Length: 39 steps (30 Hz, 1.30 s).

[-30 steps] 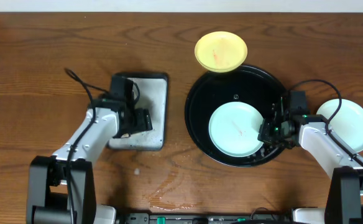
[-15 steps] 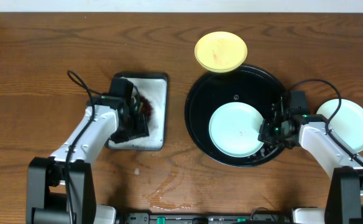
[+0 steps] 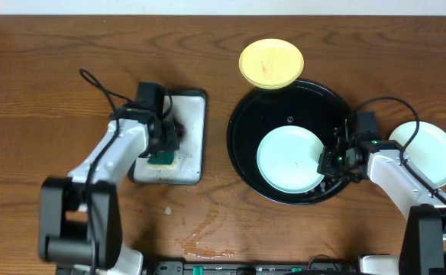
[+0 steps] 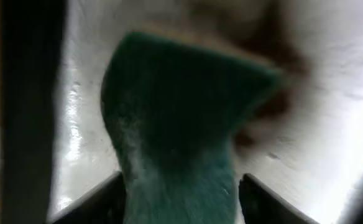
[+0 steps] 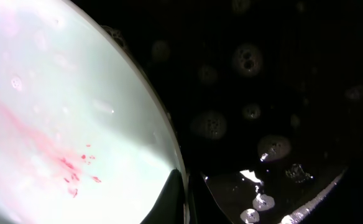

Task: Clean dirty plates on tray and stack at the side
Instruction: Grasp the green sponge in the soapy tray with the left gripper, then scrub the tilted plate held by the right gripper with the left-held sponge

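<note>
The left gripper (image 4: 180, 185) is closing around a coarse green sponge (image 4: 181, 106) on the wet silver-grey metal tray (image 3: 189, 122), left of centre. The right gripper (image 3: 331, 162), pressed together, nips the rim of a smooth mint plate (image 3: 288, 159) with red smears, inside the round black tray (image 3: 284, 103) at right.

Still closing: left pincer (image 4: 180, 186); clamped: right pincer (image 5: 191, 194).

Overhead above table (image 3: 24, 92); wrist views close-up.

Brown wood-grain surface (image 3: 40, 92). Black tray (image 3: 315, 107). One mint-green plate (image 3: 288, 159), red smears; second plate (image 3: 437, 149) pale mint; yellow plate (image 3: 271, 63), faint pink streak. Dark green sponge (image 4: 181, 112). Silver-grey metal tray (image 3: 192, 122).
</note>
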Each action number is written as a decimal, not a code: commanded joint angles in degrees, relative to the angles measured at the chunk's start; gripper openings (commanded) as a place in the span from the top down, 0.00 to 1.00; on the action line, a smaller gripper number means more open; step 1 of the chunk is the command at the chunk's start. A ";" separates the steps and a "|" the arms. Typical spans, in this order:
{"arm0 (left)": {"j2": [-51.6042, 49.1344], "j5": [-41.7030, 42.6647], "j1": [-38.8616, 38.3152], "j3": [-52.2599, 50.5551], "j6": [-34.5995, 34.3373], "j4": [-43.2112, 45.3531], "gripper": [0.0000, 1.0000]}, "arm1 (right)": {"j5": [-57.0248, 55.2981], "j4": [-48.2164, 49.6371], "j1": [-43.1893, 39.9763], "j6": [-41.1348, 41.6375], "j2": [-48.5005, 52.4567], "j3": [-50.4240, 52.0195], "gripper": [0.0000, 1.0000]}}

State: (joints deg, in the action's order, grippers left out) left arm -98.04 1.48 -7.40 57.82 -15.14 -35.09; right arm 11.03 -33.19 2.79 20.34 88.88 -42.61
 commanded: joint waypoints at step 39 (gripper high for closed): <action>-8.35 19.39 -35.71 10.49 -15.10 14.97 0.92 | -1.51 -3.02 -0.07 -0.90 0.37 -0.59 0.99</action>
State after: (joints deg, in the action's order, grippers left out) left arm -101.54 17.78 -42.26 67.46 -26.92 -22.79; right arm 10.90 -35.44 2.79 20.34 88.88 -43.03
